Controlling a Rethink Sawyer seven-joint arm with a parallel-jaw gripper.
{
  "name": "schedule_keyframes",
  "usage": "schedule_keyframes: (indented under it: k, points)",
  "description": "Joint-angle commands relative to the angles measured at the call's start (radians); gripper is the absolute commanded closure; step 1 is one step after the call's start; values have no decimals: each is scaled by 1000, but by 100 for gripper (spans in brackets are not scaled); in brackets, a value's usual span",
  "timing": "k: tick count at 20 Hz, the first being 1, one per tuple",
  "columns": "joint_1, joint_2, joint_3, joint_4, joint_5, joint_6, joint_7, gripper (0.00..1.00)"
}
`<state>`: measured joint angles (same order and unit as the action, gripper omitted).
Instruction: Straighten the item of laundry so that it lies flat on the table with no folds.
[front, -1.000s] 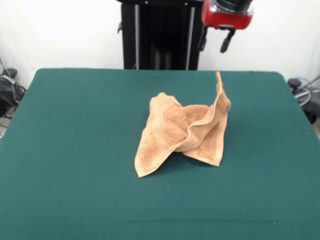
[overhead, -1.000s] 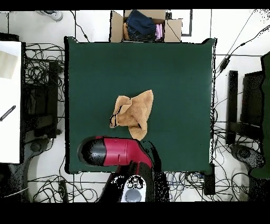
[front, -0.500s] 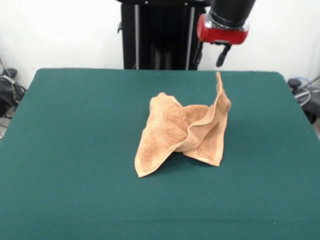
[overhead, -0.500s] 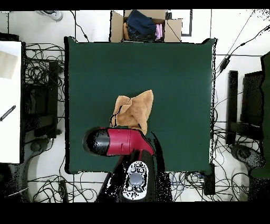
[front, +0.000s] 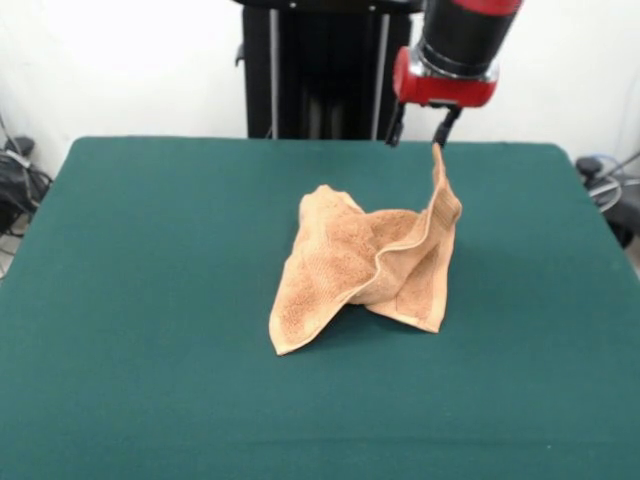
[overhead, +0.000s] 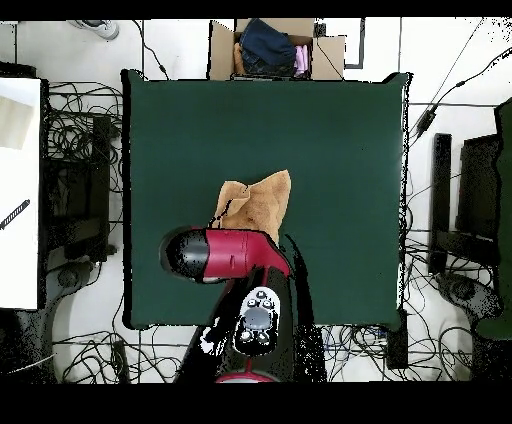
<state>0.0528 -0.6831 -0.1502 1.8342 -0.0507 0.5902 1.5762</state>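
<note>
Towel (front: 365, 265) sits crumpled on worktop (front: 150, 260); tool (front: 417, 130), fingers spread, should pinch the upright corner cleanly, then pull outward.

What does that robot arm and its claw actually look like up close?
The arm is a thick round black tube ending in a glossy red collar. Below it the gripper is two thin black fingers. From overhead, the arm is a rounded red shell with a black end cap.

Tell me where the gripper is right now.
In the front view the gripper hangs open near the table's far edge, right of centre, just above the upright peak of the crumpled towel.
</note>
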Motion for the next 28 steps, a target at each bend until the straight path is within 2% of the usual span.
schedule_keyframes:
  k: [1,28]
  points:
    - [15,43,33,-104,16,139,163,0]
    - [31,52,41,-168,-2,236,141,0]
